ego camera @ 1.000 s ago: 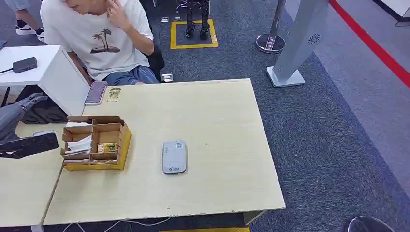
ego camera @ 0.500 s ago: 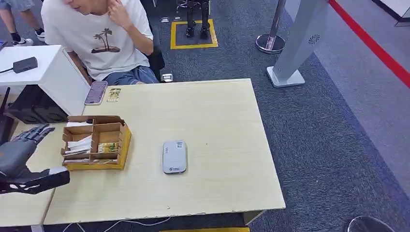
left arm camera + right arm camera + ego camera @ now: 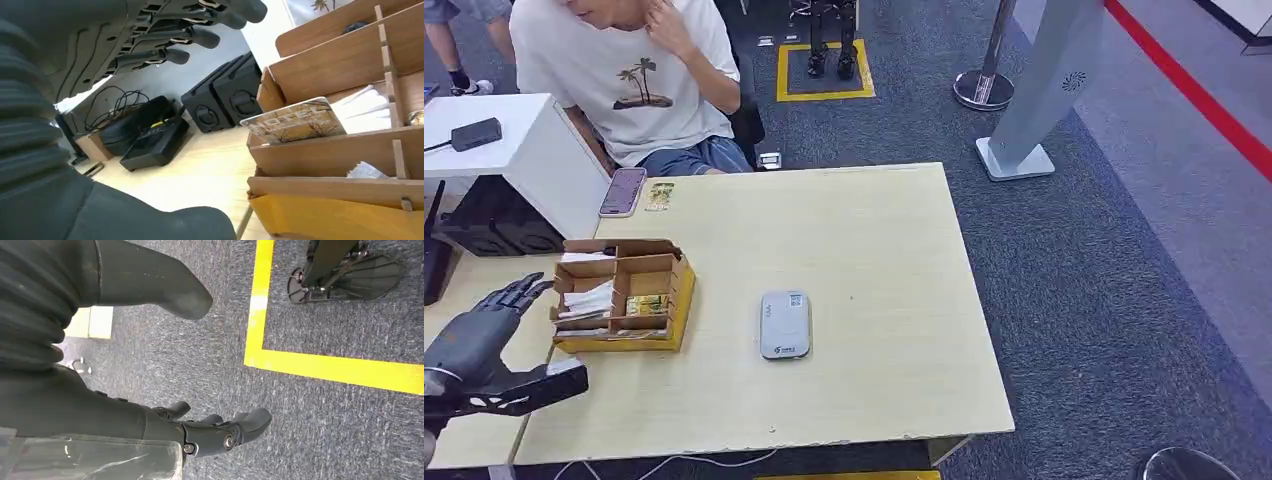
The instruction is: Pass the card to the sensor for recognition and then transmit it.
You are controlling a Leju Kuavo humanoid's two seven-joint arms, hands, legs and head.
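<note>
Left hand: my left hand (image 3: pixel 479 345) hovers with fingers spread and nothing in it, just left of the wooden organizer (image 3: pixel 624 295).
Right hand: my right hand (image 3: pixel 150 365) hangs over grey carpet, empty, fingers apart.
Room: bare tabletop (image 3: pixel 874 280) lies right of the sensor (image 3: pixel 784 324).
Writing: sensor label too small to read.
Card: the card (image 3: pixel 295 121) leans in an organizer compartment, beside white papers (image 3: pixel 587 300).

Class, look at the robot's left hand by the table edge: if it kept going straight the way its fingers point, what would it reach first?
Most likely the wooden card box: the left hand is open, fingers aimed at the box's near side, where a card sticks out. Depth is unclear, so it might pass just above the box.
</note>
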